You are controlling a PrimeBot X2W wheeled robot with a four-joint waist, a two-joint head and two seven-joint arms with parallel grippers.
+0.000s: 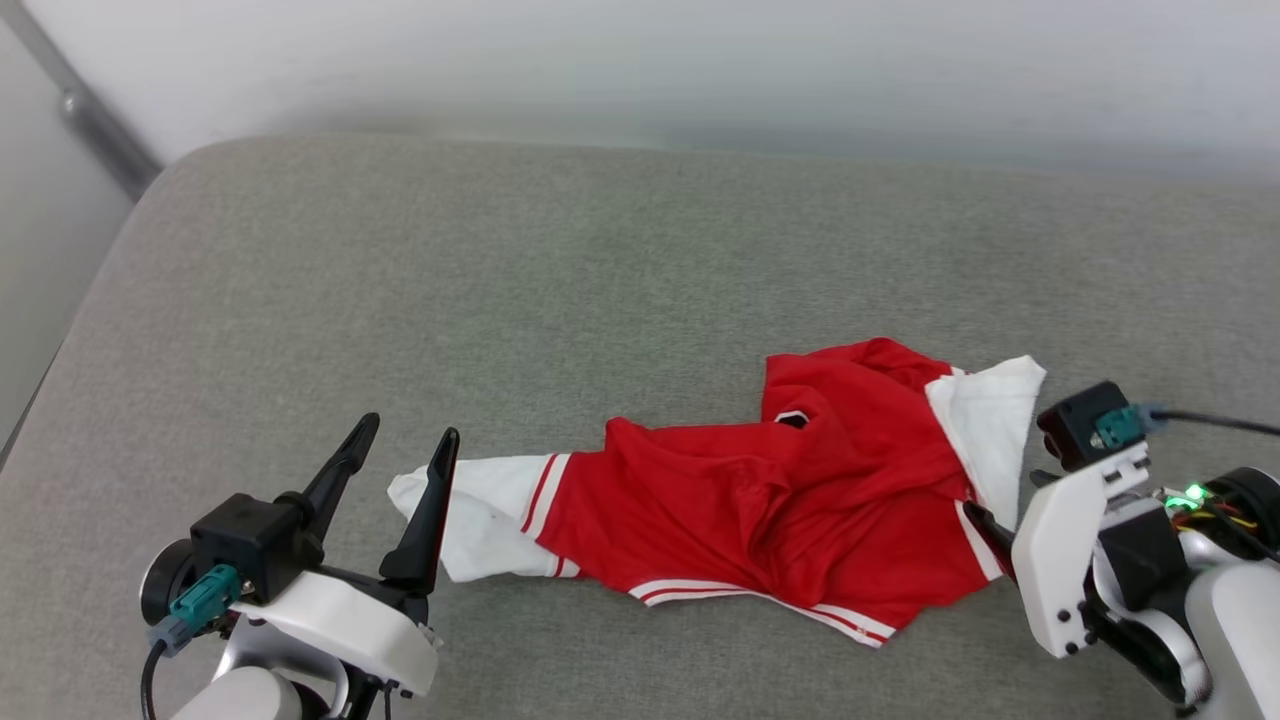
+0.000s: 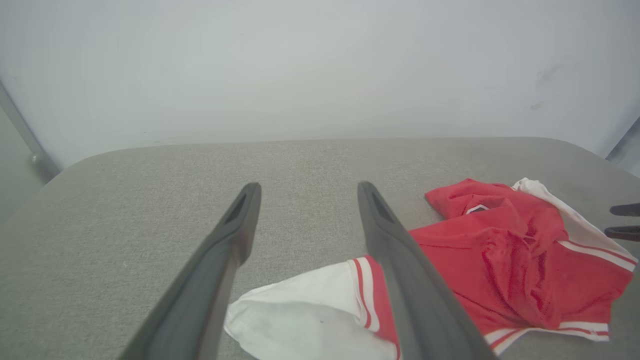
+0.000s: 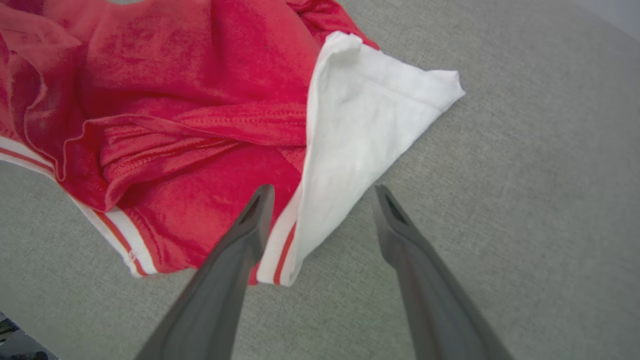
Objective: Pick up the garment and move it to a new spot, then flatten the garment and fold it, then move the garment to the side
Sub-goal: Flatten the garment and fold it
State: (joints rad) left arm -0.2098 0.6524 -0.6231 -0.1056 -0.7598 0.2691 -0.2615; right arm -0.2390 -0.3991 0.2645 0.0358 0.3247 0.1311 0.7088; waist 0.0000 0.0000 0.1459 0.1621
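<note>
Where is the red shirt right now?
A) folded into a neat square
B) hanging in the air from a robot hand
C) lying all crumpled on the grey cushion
C: the shirt lies rumpled on the grey cushion, and the left gripper and the right gripper are both open, holding nothing.

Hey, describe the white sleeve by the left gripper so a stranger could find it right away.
On the grey cushion lies a crumpled red garment. Its white sleeve pokes out at the left end, beside the left gripper, jaws open. The other sleeve lies at the far end, near the right gripper.
</note>
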